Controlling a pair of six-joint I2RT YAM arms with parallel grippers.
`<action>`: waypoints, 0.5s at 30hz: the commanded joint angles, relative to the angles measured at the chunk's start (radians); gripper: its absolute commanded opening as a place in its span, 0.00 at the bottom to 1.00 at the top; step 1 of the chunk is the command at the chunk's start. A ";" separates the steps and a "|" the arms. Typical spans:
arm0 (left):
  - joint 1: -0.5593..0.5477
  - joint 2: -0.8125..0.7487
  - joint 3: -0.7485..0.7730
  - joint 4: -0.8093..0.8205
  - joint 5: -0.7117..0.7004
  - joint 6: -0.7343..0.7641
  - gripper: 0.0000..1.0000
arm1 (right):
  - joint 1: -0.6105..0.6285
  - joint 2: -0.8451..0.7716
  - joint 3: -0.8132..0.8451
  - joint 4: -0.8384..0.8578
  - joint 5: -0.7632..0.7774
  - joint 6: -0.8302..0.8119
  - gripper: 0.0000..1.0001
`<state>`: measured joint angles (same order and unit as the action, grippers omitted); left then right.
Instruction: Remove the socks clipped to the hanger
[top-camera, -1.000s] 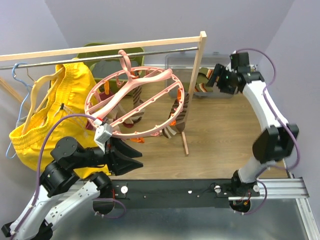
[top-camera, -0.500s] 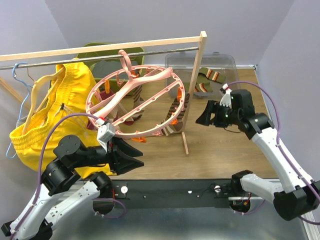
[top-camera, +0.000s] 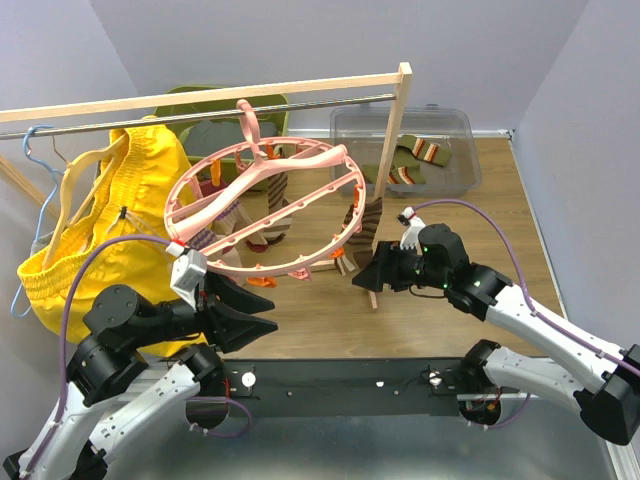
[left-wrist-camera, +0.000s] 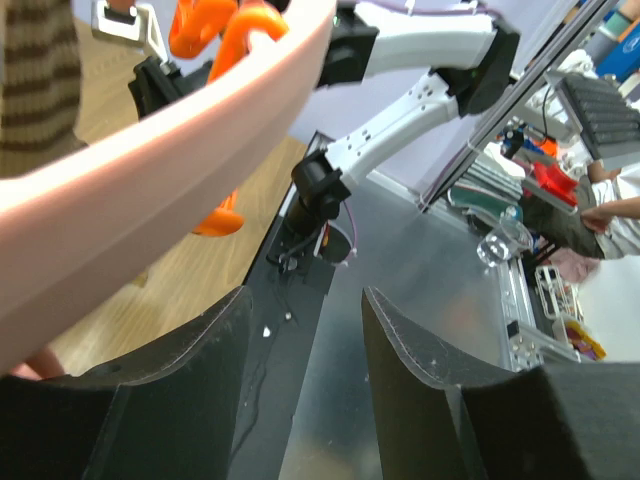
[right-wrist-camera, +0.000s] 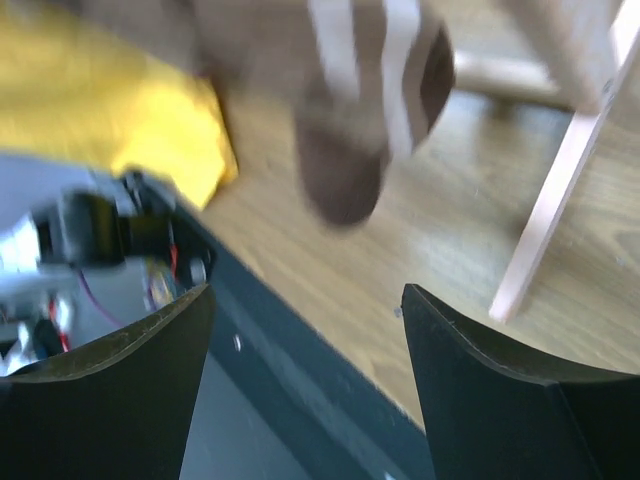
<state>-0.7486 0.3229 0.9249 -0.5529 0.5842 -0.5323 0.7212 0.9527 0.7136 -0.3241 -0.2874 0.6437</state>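
Note:
The pink ring hanger (top-camera: 300, 160) hangs tilted from the rail, with orange clips (top-camera: 258, 282) on its rim. A brown striped sock (top-camera: 361, 224) hangs at its right side, and more socks (top-camera: 275, 212) hang under the middle and left. My left gripper (top-camera: 268, 320) is open just below the ring's near rim. In the left wrist view (left-wrist-camera: 305, 292) the pink rim (left-wrist-camera: 150, 150) and a clip (left-wrist-camera: 215, 25) are above its fingers. My right gripper (top-camera: 362, 279) is open, just below the striped sock (right-wrist-camera: 350, 100), and holds nothing (right-wrist-camera: 306, 290).
Yellow shorts (top-camera: 110, 215) hang on the rail at the left beside a light-blue wire hanger (top-camera: 40, 190). The rack's wooden post (top-camera: 385, 190) stands right next to the striped sock. A clear bin (top-camera: 452, 160) at the back right holds two socks (top-camera: 418, 158).
My right arm has swung from the bin at the back right down and left to the striped sock. My left gripper has shifted slightly left. The hanger has tilted a little.

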 joint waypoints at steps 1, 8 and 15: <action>-0.001 -0.039 0.028 0.033 -0.037 -0.026 0.57 | 0.027 -0.002 -0.052 0.270 0.180 0.111 0.82; -0.001 -0.108 0.028 0.054 -0.084 -0.043 0.59 | 0.035 -0.009 -0.121 0.434 0.225 0.112 0.81; -0.001 -0.113 0.057 0.056 -0.086 -0.026 0.61 | 0.050 0.012 -0.112 0.514 0.171 0.103 0.63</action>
<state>-0.7483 0.2153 0.9546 -0.5140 0.5259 -0.5678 0.7475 0.9562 0.5972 0.0834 -0.1059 0.7502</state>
